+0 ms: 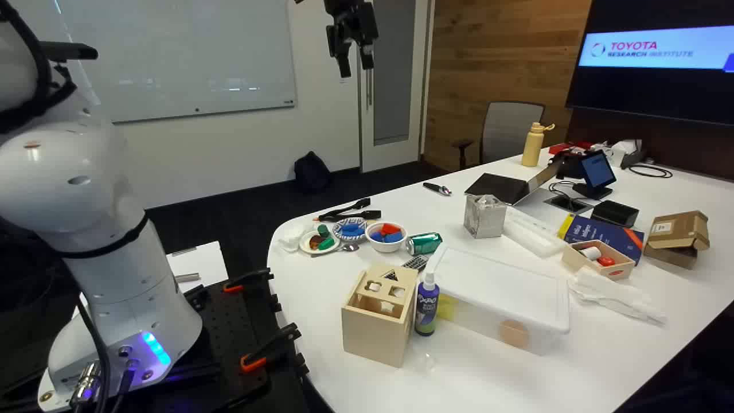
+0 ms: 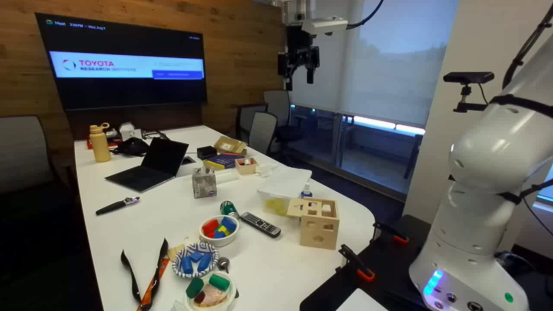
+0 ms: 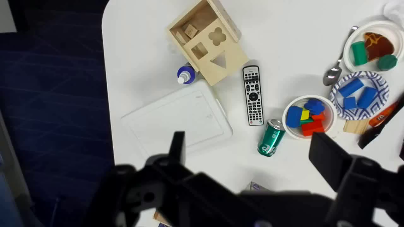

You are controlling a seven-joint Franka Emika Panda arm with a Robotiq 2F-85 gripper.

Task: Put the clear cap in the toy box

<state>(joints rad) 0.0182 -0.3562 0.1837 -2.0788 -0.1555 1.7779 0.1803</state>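
White robot arm (image 1: 92,201) stands at left in an exterior view, its gripper (image 1: 356,64) spread wide high above the table (image 1: 318,281); next come a wooden toy box (image 1: 375,327), a clear cap (image 1: 429,361) lying just beside it, and a lidded plastic container (image 1: 499,281).

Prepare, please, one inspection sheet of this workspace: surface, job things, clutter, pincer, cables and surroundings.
Surface: white table, many items on it; fine stains cannot be judged.
Job's things: toy box upright, top panel slid partly off, blocks inside; what looks like the clear cap lies beside it.
Clutter: spray bottle beside the box; lidded container, remote, green can, white bowl nearby.
Pincer: open, holding nothing, raised above the table.
Cables: black cable at the robot's base; thin cord looped on the table.
Surroundings: lit wall screen, chair, dark bag on floor.
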